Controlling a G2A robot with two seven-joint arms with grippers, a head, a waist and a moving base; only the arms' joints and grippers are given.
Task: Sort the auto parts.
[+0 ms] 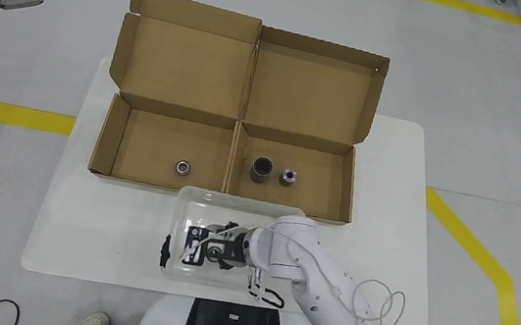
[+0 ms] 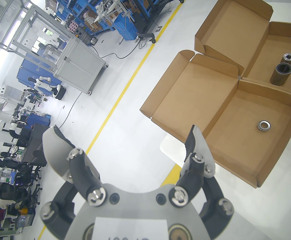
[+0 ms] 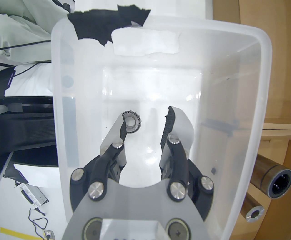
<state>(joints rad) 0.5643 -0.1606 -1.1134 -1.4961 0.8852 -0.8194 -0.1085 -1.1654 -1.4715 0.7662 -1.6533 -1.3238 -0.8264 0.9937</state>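
Beside right gripper (image 3: 146, 116) finger (jaws apart): bearing (image 3: 132, 124).

Left tool (image 2: 124, 130) agape; right tool (image 3: 146, 113) too

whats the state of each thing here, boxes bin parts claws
left brown cardboard box, open, lid up
right brown cardboard box, open, lid up
clear plastic bin, uncovered
small steel bearing in the bin, loose, ungripped
dark metal cylinder, upright
left claw, open, empty
right claw, open, inside bin
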